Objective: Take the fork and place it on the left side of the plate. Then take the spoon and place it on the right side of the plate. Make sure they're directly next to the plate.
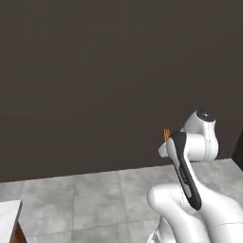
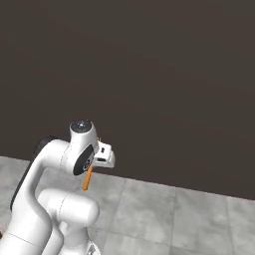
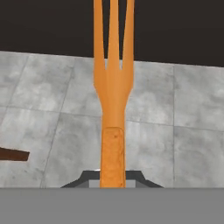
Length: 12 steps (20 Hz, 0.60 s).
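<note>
A dark, featureless wall takes up the upper part of both base views, and below it runs a floor of large grey tiles that meets the wall's foot. With the wall as landmark, the white arm stands on the tiles in front of it, its hand raised against the dark surface with nothing between them. In the left base view, a pale slab with a brown side juts in at the lower left corner, well away from the wall; the hand view shows a dark brown bar at its left edge, over the tiles. The fork is held by the gripper, whose jaws pinch the orange handle. In the hand view its tines reach up across the wall's lower edge. From the right base view the handle hangs below the hand, and from the left only the tine tips peek above it.
</note>
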Available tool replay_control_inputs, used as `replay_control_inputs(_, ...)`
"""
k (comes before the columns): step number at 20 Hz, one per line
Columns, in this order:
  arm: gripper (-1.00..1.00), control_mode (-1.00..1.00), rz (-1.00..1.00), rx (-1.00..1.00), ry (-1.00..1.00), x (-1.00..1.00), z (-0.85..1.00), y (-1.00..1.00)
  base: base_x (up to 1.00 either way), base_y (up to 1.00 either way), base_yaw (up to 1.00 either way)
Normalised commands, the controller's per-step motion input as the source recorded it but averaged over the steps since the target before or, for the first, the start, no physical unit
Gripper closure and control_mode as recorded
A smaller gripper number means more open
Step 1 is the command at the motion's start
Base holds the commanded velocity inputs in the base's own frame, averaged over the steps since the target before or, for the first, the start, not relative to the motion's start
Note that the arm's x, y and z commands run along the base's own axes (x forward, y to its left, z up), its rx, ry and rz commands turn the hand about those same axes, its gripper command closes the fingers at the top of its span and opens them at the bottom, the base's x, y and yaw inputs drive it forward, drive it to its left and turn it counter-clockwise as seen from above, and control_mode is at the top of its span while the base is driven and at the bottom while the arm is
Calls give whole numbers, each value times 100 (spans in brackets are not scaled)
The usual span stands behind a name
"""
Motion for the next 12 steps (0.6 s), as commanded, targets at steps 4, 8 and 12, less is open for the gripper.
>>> replay_control_inputs(4,100,100,0,0,0,0,0,0,100,1,45)
replay_control_inputs(8,100,100,0,0,0,0,0,0,100,0,62)
replay_control_inputs(12,100,100,0,0,0,0,0,0,100,0,67)
